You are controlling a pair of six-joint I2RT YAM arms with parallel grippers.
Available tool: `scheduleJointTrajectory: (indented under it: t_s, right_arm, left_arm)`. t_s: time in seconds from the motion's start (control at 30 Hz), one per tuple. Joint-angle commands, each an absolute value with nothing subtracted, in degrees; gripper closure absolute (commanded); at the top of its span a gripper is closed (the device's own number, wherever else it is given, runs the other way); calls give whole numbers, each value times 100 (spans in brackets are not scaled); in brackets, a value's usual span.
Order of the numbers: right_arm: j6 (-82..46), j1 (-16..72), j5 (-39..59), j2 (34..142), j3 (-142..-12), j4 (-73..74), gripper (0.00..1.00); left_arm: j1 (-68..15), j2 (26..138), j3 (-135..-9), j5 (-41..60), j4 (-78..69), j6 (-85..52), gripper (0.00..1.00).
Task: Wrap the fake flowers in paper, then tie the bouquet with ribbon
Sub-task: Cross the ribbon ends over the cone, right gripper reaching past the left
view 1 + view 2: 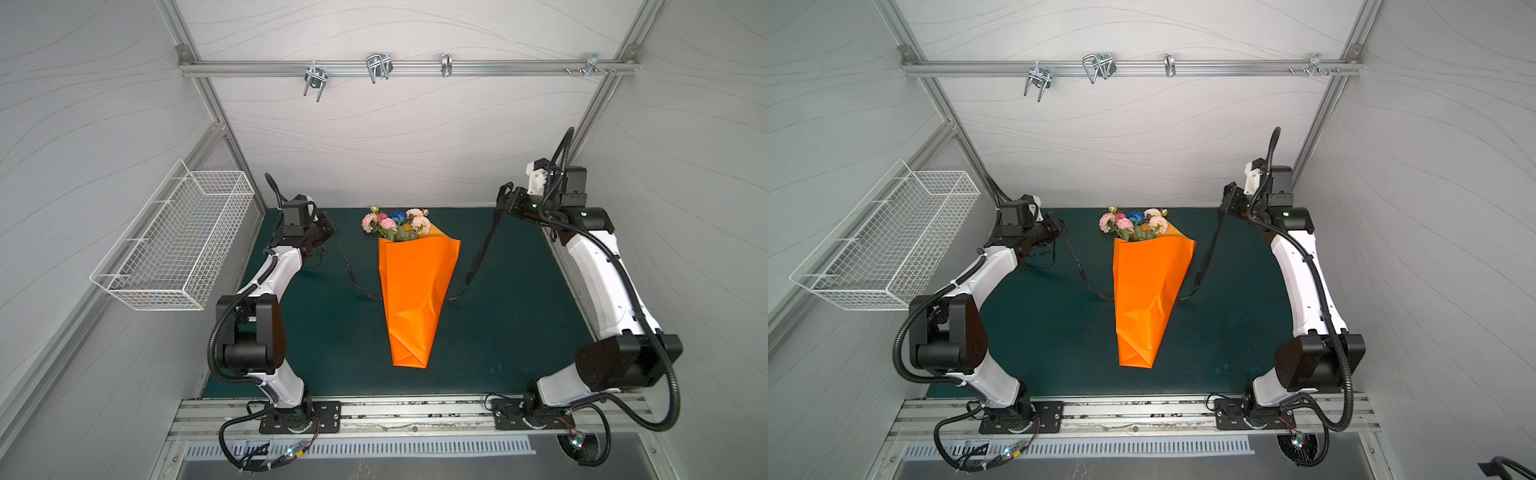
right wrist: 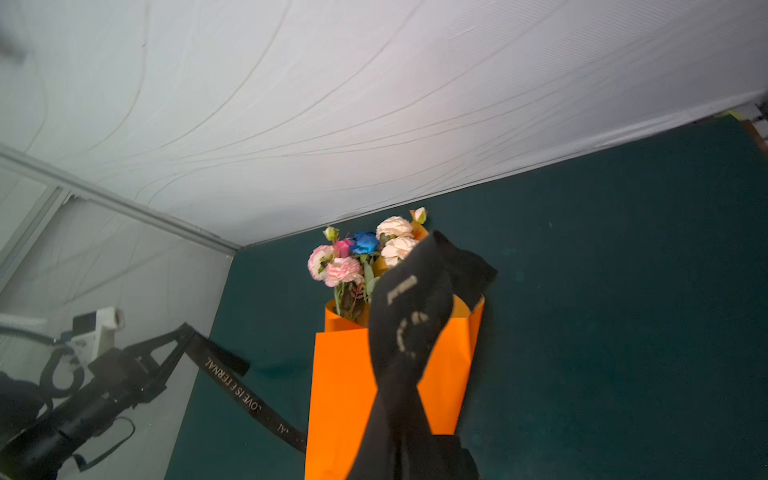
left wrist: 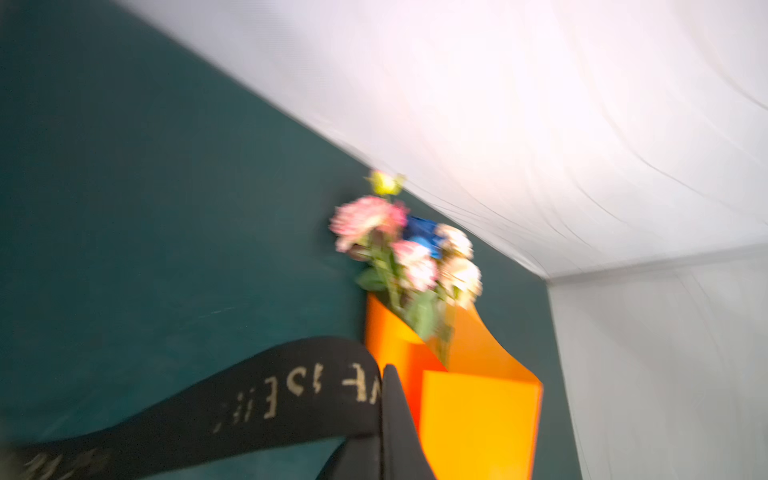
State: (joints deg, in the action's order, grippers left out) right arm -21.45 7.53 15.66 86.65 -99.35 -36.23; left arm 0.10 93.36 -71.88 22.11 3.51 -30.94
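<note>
Green surface carries all items. At left, we see the left end effector clenched on one end of the black ribbon. At centre, the bouquet of fake flowers lies wrapped in the orange paper; the ribbon disappears at both paper edges. At right, the right end effector grasps the other ribbon end.

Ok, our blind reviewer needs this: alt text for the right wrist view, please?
A bouquet of fake flowers in an orange paper cone lies on a green mat, with a black printed ribbon passing under it. One ribbon end rises close to the camera; the left claw pinches the other.
</note>
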Motion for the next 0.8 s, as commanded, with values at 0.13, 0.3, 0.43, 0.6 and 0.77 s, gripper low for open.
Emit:
scheduleJointTrajectory:
  t_s: [0.13, 0.3, 0.43, 0.6, 0.77]
  right_arm:
    - [-1690, 1706, 1696, 9315, -11239, -4440, 100]
    - [-1429, 2441, 1837, 10032, -11625, -4636, 100]
    - [-1232, 3055, 1973, 10661, -11627, -4456, 100]
    - [-1110, 3607, 2125, 11464, -11694, -4226, 100]
    - [-1097, 4011, 2290, 12012, -11588, -3850, 100]
  left_arm:
    - [-509, 9022, -7056, 2573, -95, -2637, 100]
    - [-584, 9066, -6892, 2785, -440, -2916, 100]
    - [-673, 8927, -6712, 2786, -669, -2949, 100]
    - [-729, 8831, -6647, 2744, -755, -3044, 100]
    - [-739, 8713, -6441, 2515, -1012, -3370, 100]
